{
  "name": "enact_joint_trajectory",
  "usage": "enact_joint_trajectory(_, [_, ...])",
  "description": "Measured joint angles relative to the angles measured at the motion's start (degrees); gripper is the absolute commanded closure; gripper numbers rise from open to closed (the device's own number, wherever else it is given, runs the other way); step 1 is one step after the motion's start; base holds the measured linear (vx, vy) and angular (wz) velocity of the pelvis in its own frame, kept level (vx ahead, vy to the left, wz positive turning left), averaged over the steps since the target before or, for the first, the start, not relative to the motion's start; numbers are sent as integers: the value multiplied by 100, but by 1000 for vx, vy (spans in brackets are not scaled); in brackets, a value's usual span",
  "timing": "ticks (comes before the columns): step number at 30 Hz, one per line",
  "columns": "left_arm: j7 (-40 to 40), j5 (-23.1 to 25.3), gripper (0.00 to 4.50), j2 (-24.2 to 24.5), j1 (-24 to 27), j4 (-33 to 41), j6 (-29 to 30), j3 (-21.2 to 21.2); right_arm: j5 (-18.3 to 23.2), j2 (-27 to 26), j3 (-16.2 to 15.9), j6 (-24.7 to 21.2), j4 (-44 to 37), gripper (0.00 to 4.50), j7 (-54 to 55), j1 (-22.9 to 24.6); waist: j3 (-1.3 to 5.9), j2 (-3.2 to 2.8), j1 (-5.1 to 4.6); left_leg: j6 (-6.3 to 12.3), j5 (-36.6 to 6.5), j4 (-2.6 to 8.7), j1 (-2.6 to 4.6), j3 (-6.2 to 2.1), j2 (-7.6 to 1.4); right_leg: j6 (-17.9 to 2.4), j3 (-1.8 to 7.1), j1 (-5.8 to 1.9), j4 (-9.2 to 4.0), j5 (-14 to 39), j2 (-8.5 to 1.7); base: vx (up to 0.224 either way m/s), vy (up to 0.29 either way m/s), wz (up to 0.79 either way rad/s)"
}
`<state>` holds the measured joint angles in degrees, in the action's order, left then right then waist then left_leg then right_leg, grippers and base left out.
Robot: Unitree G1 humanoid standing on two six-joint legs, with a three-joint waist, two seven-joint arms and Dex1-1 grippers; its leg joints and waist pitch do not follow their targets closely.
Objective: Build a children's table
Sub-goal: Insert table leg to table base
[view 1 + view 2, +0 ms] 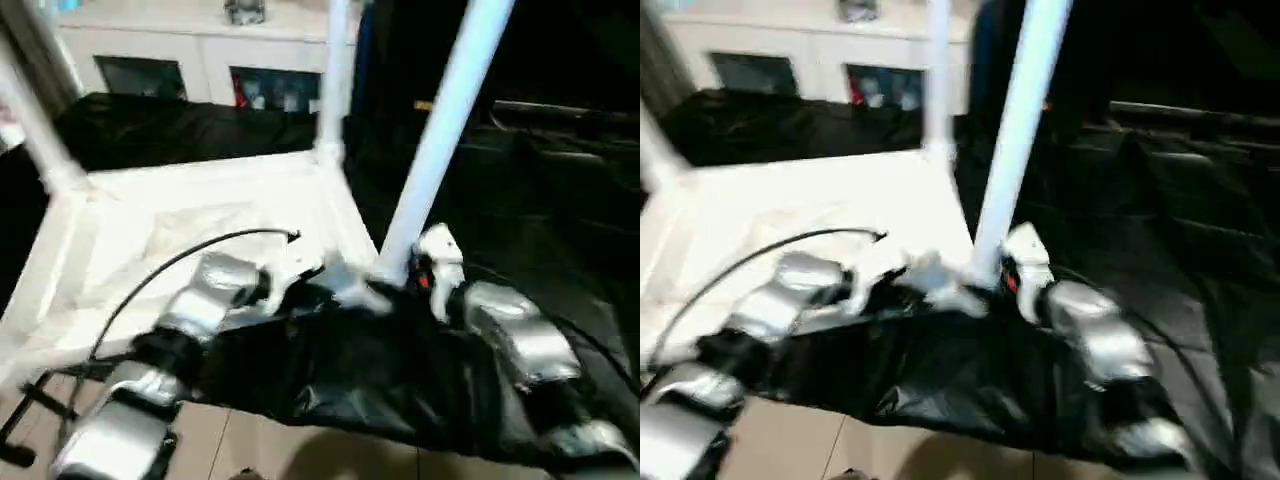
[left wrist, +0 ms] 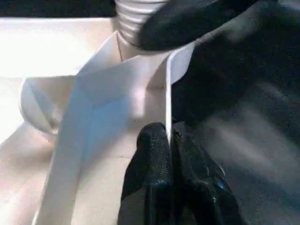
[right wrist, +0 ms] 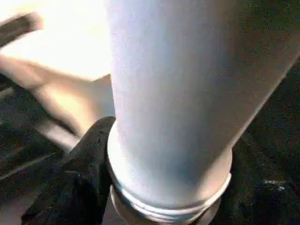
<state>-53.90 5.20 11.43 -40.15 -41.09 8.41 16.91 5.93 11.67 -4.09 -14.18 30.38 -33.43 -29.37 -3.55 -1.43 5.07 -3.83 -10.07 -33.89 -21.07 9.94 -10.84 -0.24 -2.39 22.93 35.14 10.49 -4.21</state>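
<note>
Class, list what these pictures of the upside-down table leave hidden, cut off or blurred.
- Near leg: upper end cut off by the head views' top edge.
- Right gripper: motion blur at the leg's base; whether the fingers touch the leg is unclear.
- Leg's threaded end in its corner socket: partly covered by a black finger in the left wrist view.
- Cabinet shelf contents: blurred.

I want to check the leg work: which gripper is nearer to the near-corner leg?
Right. The right gripper is at the base of the near-corner leg, its fingers around it. The left gripper pinches the tabletop's raised rim beside that corner socket, slightly away from the leg.
</note>
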Motion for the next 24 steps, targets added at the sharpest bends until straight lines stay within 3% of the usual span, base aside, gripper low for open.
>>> enact_joint_trajectory(6, [808,239,450,-344,-175,-271,-5,-28,-218,-468,198,376,652,178,1258,-350,9,-12,-7,0,0,10,-1,0,0,2,-6,-1,-7,0,-1,0,0,0])
enact_joint_trajectory(16, [891,342,450,-367,-181,-330,-96,-18,-448,-604,199,896,1304,178,1462,-654,10,-10,-51,1,0,8,-1,0,1,3,-5,-3,-12,-5,-3,0,0,0])
enact_joint_trajectory(24, [650,341,450,-428,-161,-231,-191,95,-601,-717,-227,1194,1414,178,1096,-736,15,-17,73,5,-3,28,-10,2,2,11,-20,-2,-20,9,-12,0,0,0])
